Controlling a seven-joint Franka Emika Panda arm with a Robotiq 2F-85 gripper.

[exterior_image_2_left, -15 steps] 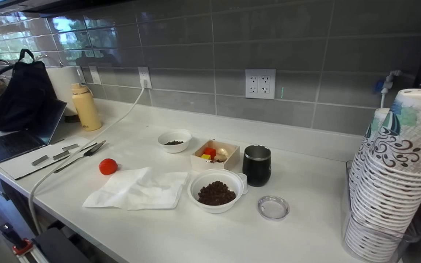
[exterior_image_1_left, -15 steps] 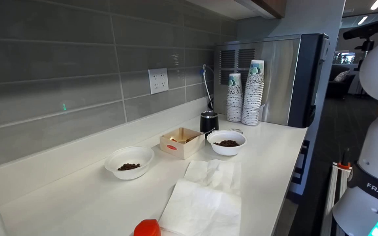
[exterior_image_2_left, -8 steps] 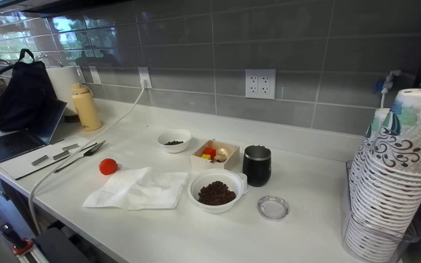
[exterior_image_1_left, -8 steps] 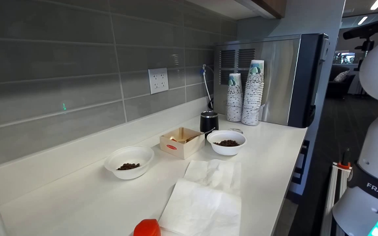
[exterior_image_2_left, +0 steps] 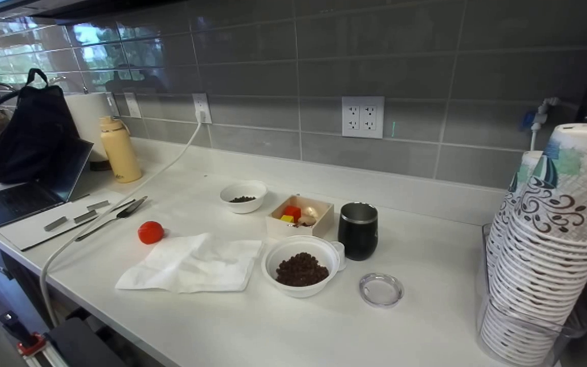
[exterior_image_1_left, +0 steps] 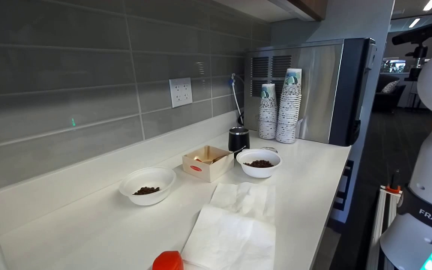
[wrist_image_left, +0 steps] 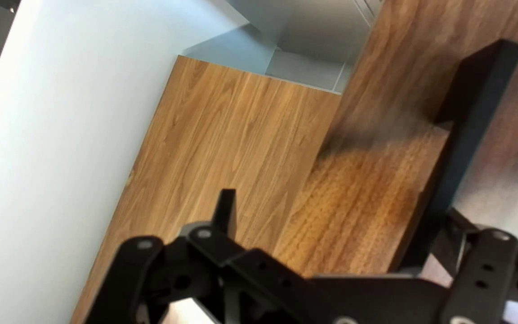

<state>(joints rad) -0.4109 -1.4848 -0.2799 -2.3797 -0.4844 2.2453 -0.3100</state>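
1. Gripper (wrist_image_left: 341,202) stands spread in the wrist view.
2. One end of a black handle (wrist_image_left: 461,157) shows between the fingers, close to one; contact is unclear.
3. That handle is mounted on a wood-grained panel (wrist_image_left: 367,189).

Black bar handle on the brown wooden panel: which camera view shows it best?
The wrist view: there the black bar handle appears large and close, running diagonally against the brown wooden panel. I can't identify it in either exterior view; both mostly show the white countertop and grey tiled wall.
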